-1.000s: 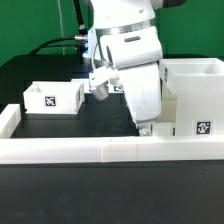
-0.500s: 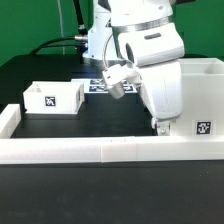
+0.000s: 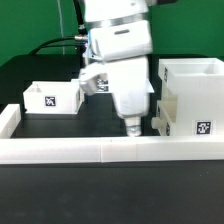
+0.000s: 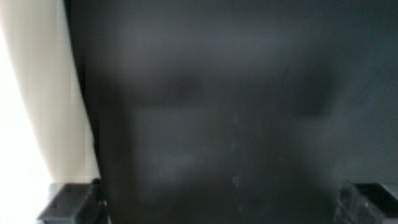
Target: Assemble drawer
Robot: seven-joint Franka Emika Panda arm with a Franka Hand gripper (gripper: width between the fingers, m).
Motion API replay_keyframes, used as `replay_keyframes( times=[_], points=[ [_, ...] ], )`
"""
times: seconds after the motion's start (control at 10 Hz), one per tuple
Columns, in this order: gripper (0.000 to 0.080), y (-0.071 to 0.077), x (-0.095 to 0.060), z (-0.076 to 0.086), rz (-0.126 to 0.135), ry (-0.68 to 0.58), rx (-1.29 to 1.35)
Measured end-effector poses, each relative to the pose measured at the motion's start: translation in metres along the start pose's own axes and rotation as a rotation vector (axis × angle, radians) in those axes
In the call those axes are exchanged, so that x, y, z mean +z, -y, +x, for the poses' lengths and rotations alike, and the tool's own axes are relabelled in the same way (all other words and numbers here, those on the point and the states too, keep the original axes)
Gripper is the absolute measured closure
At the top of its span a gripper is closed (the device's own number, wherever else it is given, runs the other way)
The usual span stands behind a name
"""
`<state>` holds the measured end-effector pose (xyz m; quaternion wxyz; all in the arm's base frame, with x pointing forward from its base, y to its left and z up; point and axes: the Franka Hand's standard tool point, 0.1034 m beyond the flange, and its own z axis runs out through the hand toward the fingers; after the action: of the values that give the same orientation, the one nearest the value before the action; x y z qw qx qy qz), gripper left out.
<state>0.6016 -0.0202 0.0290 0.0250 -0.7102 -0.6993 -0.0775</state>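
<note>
The drawer is in separate parts: its tall housing [image 3: 195, 85] stands just beside the gripper [image 3: 133, 127], toward the exterior view's right, and one small tray [image 3: 52, 97] sits farther off on the gripper's other side. The gripper hangs low over the black table [image 3: 70, 125], its fingers [image 4: 64, 203] spread wide with nothing between them.

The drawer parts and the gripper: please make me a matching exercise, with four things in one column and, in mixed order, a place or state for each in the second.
Things:
1. small tray
2. tall housing
3. gripper
4. low white wall

Place or state:
a. open, nothing between the fingers
b. at the exterior view's right
c. runs across, nearest the exterior camera
d. at the exterior view's left

Pairs: 1-d, 2-b, 3-a, 4-c.
</note>
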Motion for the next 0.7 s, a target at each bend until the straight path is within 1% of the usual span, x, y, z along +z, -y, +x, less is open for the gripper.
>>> replay_keyframes(
  times=[0.1, 0.3, 0.4, 0.5, 0.7],
  points=[
    [0.0151, 0.003, -0.008, -0.016, -0.015, 0.007, 0.029],
    [0.0151, 0.013, -0.019, -0.033, -0.019, 0.018, 0.078],
    [0.0151, 0.019, -0.026, -0.042, -0.021, 0.025, 0.093],
    [0.0151, 0.026, -0.033, -0.047, -0.020, 0.032, 0.104],
    [0.0151, 0.042, -0.043, -0.064, -0.012, 0.043, 0.122]
  ],
)
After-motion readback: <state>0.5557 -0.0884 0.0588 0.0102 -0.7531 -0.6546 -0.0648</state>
